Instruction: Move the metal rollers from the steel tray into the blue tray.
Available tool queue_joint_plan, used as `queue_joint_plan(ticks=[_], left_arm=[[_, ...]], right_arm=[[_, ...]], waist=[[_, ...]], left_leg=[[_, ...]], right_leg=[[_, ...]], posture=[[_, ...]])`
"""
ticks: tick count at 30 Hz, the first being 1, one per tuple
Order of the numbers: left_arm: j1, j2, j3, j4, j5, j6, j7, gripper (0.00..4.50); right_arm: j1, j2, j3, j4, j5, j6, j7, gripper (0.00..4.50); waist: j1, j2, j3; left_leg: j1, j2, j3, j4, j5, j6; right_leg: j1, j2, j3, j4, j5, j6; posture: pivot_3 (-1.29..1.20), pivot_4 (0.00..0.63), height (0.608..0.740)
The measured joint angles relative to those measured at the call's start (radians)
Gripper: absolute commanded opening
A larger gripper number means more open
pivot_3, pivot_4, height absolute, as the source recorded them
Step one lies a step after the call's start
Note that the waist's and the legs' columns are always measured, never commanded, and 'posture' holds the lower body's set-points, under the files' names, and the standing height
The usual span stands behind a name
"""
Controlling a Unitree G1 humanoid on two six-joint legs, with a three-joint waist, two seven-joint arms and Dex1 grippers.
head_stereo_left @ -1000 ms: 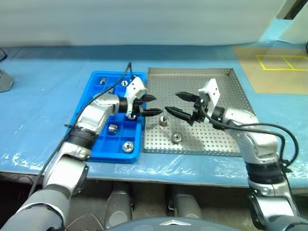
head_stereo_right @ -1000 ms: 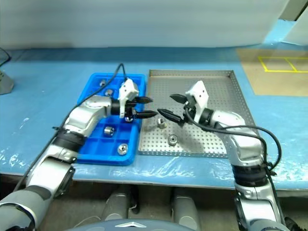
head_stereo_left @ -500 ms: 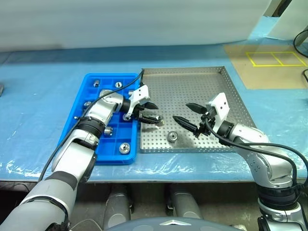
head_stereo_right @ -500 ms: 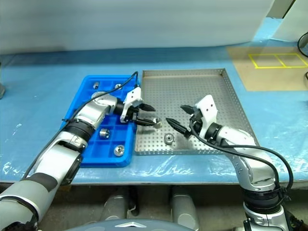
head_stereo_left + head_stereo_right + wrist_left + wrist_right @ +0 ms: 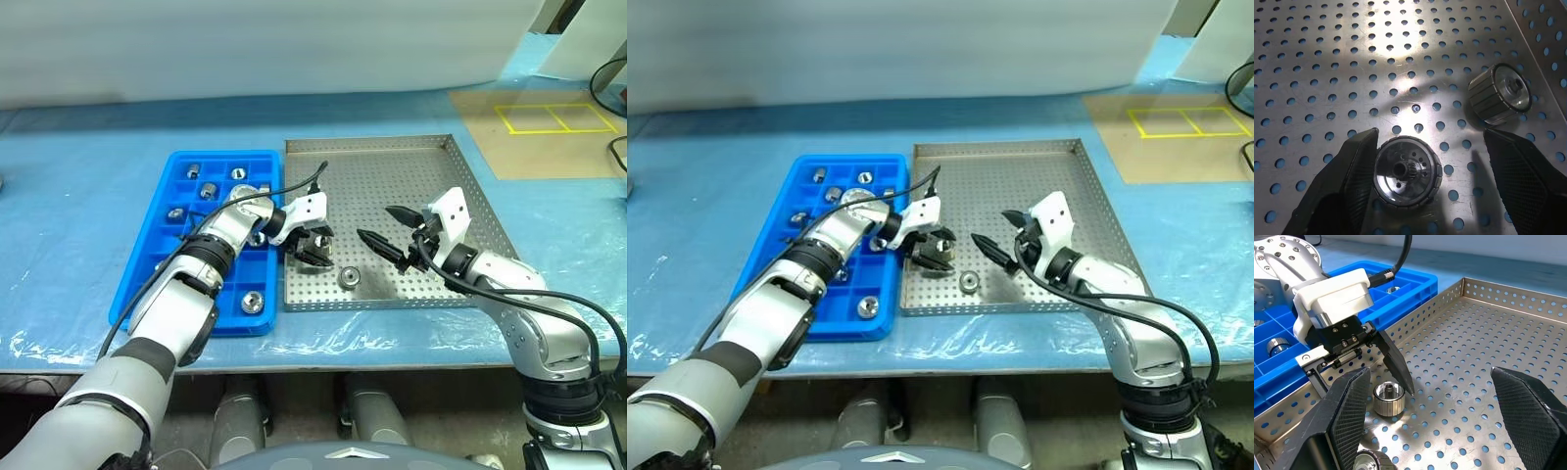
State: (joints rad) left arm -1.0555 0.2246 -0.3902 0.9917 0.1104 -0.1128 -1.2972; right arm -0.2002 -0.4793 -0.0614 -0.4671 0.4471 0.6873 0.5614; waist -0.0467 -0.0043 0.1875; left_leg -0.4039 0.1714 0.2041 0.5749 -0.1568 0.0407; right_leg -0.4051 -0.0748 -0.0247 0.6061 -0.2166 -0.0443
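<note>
The steel tray (image 5: 392, 176) lies at the centre, with the blue tray (image 5: 132, 284) against its left side. My left gripper (image 5: 313, 255) points down onto the steel tray's near left part. It is open and straddles one metal roller (image 5: 1407, 171), which lies flat close to one finger (image 5: 1352, 171). A second roller (image 5: 1498, 93) rests just beyond the other finger (image 5: 1518, 166), apart from it (image 5: 347, 277). My right gripper (image 5: 375, 222) hovers open and empty over the steel tray, to the right of both rollers. Several rollers (image 5: 209, 190) sit in the blue tray's compartments.
A blue sheet covers the table, whose front edge runs just below both trays. A brown board with yellow tape (image 5: 529, 137) lies at the back right. A black cable (image 5: 294, 186) loops over my left wrist.
My left gripper has swung from level at the blue tray's edge to pointing down, sinking over a roller in the steel tray. The right gripper has moved sideways and slightly down. The camera shifted.
</note>
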Motion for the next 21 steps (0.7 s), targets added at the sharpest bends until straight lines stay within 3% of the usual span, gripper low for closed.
queue_joint_plan(ticks=[16,20,21], left_arm=[[-0.051,-0.037,-0.005,0.101,0.108,-0.043,0.108,3.63],[-0.048,-0.03,-0.005,0.094,0.108,-0.044,0.069,2.38],[-0.047,-0.029,-0.005,0.092,0.109,-0.042,0.069,2.38]], right_arm=[[0.02,0.014,0.019,0.001,-0.034,-0.034,-0.035,4.04],[0.02,0.016,0.032,0.009,-0.039,-0.038,-0.035,4.04],[0.02,0.016,0.033,0.015,-0.039,-0.038,-0.035,4.04]], waist=[[-0.022,0.001,-0.001],[-0.022,0.001,-0.001],[-0.022,0.001,-0.001]], left_leg=[[0.0,-0.001,0.0,0.001,-0.001,0.002],[0.0,-0.001,0.0,0.001,-0.001,0.002],[0.001,-0.001,0.0,0.001,-0.001,0.002]], right_leg=[[0.002,-0.001,0.0,-0.001,0.0,0.0],[0.002,-0.001,0.0,-0.001,0.0,0.0],[0.002,-0.001,0.0,-0.001,0.0,0.0]], posture=[[-0.55,0.15,0.74],[-0.54,0.15,0.74],[-0.54,0.15,0.74]])
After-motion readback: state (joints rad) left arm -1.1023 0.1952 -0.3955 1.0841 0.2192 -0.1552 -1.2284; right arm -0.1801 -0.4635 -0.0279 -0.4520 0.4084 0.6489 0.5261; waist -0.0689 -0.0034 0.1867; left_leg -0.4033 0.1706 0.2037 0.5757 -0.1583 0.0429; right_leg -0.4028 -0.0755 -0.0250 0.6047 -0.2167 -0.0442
